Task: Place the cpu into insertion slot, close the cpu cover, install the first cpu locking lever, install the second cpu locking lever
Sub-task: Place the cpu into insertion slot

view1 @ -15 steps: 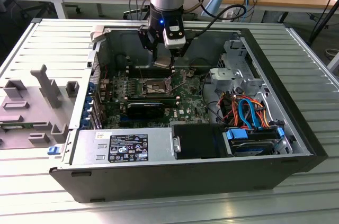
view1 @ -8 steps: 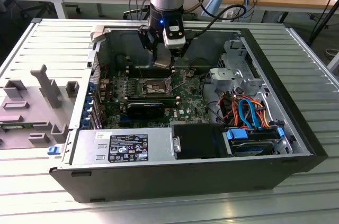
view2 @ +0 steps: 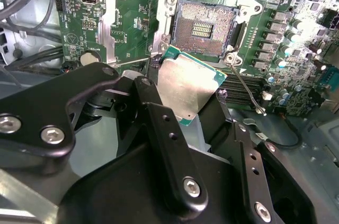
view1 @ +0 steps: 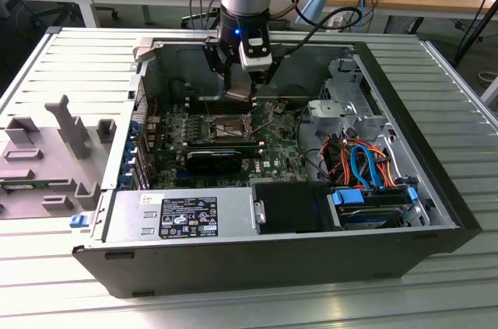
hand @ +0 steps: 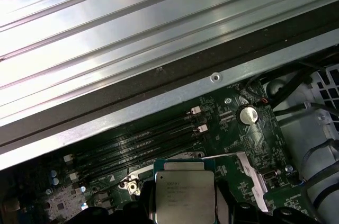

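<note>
Now, from the exterior view's left: grey fixtures (view1: 66,138) lie beside the open case (view1: 233,263). Mid-case, your gripper (view1: 243,84) hangs clenched on the cpu (view1: 240,96), just above the slot (view1: 226,127). Orange and blue cables (view1: 362,166) sit toward the right. In the second wrist view, the cover (view2: 107,36) stands swung open beside the bare slot, and the cpu, held between the fingers (view2: 159,123), overlaps its frame, unseated.

The black gripper (view2: 188,110) clamps the flat, square, silvery-grey metal cpu (view2: 186,83) by two opposite edges between its jaws, and just beyond the jaw tips the square dark insertion slot (view2: 204,27) lies open on the green circuit board (view2: 132,28).
</note>
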`<act>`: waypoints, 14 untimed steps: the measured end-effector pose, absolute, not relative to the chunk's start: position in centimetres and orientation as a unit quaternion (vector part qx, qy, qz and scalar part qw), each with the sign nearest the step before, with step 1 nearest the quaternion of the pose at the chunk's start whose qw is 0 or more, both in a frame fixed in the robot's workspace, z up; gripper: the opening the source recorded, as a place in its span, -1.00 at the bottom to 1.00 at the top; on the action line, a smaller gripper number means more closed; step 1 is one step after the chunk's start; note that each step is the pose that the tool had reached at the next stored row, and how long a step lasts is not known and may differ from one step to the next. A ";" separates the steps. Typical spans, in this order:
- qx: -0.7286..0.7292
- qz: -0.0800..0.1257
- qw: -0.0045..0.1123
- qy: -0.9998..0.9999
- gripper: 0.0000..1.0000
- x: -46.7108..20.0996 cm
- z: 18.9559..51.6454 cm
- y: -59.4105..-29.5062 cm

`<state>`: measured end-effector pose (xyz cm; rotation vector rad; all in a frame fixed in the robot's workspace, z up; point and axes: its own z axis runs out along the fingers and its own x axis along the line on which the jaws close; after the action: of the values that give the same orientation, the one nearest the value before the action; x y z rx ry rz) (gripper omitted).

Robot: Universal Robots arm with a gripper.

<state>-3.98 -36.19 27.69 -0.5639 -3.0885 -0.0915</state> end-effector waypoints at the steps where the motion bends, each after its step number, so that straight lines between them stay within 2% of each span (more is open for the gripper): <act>1: -0.180 -0.029 0.000 -0.983 0.09 -4.0 27.7 -36.2; 14: -0.183 -0.028 0.000 -0.983 0.09 -4.0 27.7 -36.2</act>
<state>-3.99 -36.19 27.69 -0.5760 -3.0871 -0.0876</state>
